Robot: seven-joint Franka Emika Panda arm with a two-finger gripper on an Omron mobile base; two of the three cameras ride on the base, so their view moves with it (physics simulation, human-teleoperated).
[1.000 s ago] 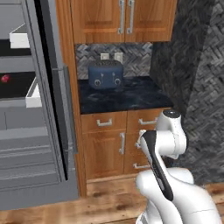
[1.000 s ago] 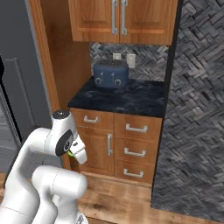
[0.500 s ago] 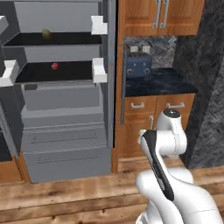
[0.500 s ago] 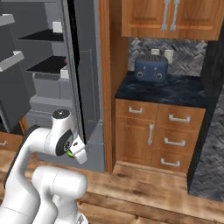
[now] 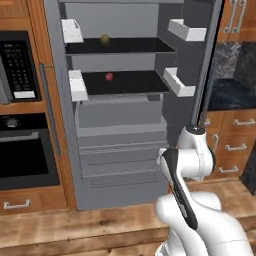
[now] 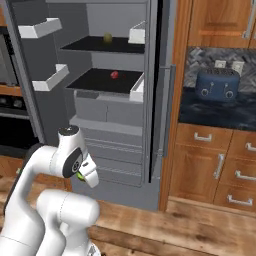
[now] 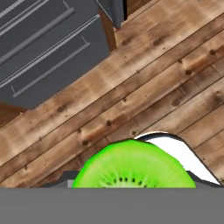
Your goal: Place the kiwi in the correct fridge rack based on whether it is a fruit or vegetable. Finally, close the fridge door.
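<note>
Currently the fridge [image 5: 125,150] stands open ahead of the base; I see its door [image 6: 159,90] edge-on in the right base view, between the fridge and the counter [image 6: 220,112].

Kiwi [image 7: 133,166]: held at the fingers [image 6: 81,175], which are closed on it; in the hand view its lime-green cut face with dark seeds sits at the bottom, over the wood floor [image 7: 144,92]; in the right base view a sliver of green shows at the hand, low and in front of the fridge's drawers [image 6: 112,150].

Arm: folded close to the base, hand pointing down toward the floor; well below both shelves.

Rack [image 5: 125,82]: lower black shelf; a small red ball [image 5: 108,76] rests on it toward the left in the left base view. Upper shelf [image 5: 122,46]: a dull yellow-brown ball [image 5: 105,38] rests on it.

White bins [image 5: 179,82] hang at the fridge's sides. A blue toaster [image 6: 216,85] sits on the counter, to the right of the fridge; an oven [image 5: 22,150] stands to its left.
</note>
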